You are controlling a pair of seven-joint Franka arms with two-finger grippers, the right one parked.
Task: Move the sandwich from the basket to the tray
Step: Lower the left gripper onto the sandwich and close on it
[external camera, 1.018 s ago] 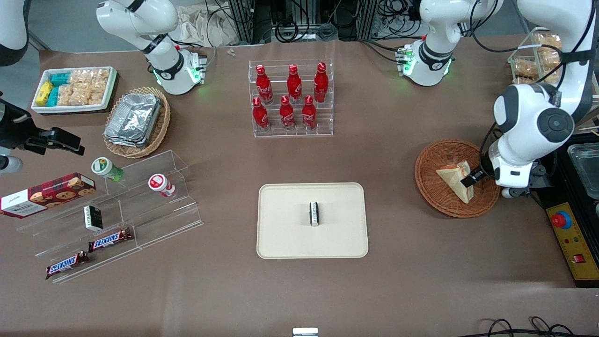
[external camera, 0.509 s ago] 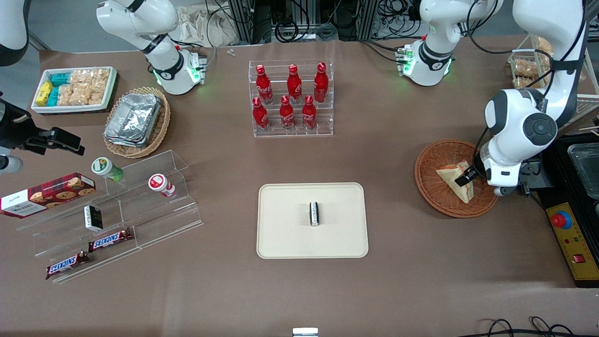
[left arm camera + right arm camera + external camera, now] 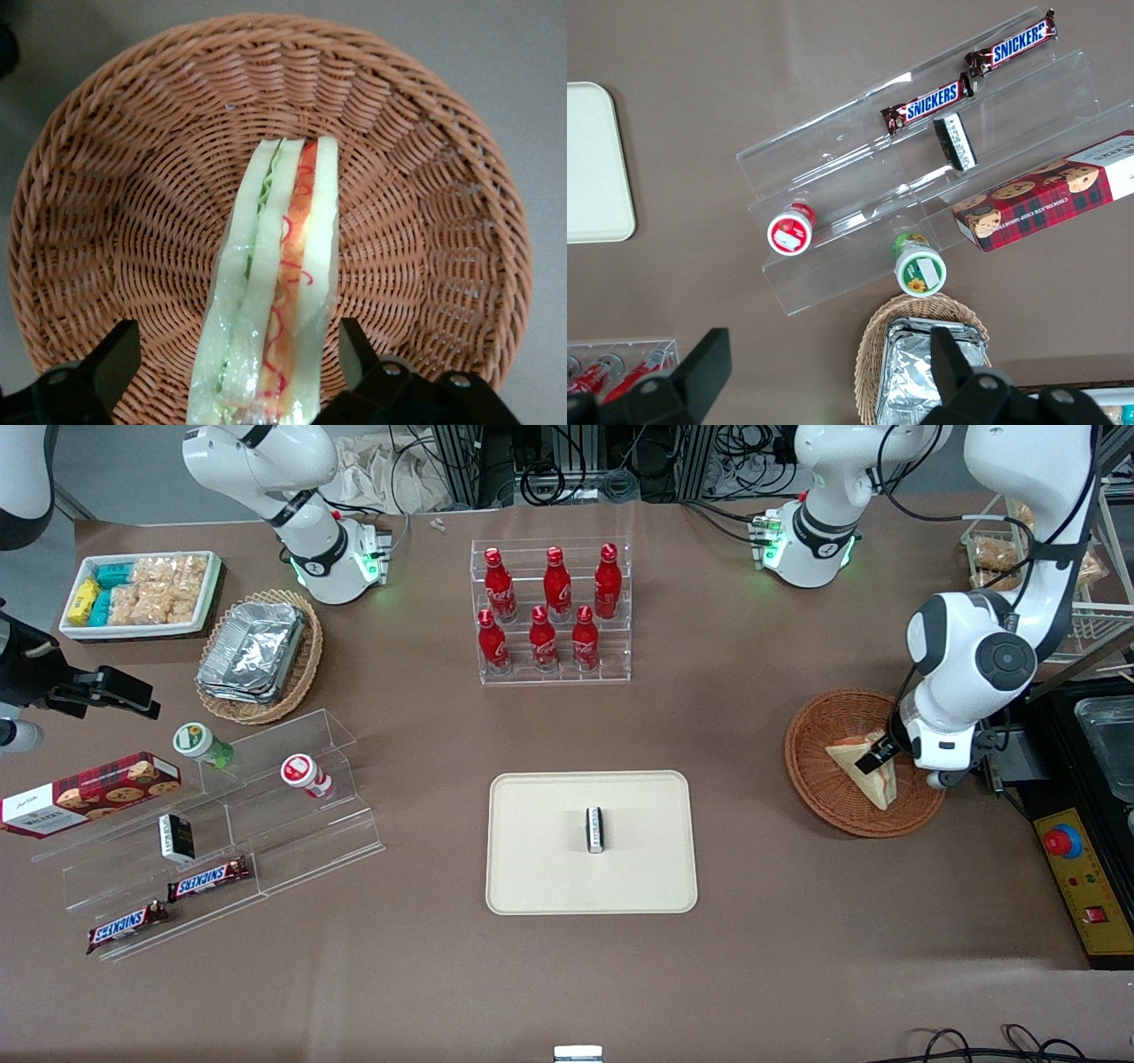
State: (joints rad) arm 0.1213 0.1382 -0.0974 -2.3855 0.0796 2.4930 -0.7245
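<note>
Above a triangular wedge of pale white bread, the sandwich [image 3: 276, 292], the left arm's black two-finger gripper [image 3: 237, 367] is still coming down towards the round, reddish-brown woven wicker basket [image 3: 106, 177]. Its fingers [image 3: 111, 359] stand apart, one to each side above the bread, with visible gaps between pad and bread, so nothing is gripped yet. The sandwich stands on edge in the basket, its red, orange and green filling layers facing the wrist camera; that pose likely explains the approach, since closing across the two flat bread faces should squeeze the layers together rather than shear them apart.

From the front camera, the gripper [image 3: 872, 755] sits over the sandwich [image 3: 864, 772] in the basket [image 3: 819, 779], which lies toward the working arm's end of the table. Level with the basket and well apart from it toward the table's middle lies the flat rectangular cream-beige tray [image 3: 540, 868], the destination, with a small dark upright packet [image 3: 595, 829] already at its centre. By this reckoning the task is at its grasping stage: lowering, closing, lifting and carrying remain. A soft, wrapped wedge may slip or deform under too firm a pinch.
</note>
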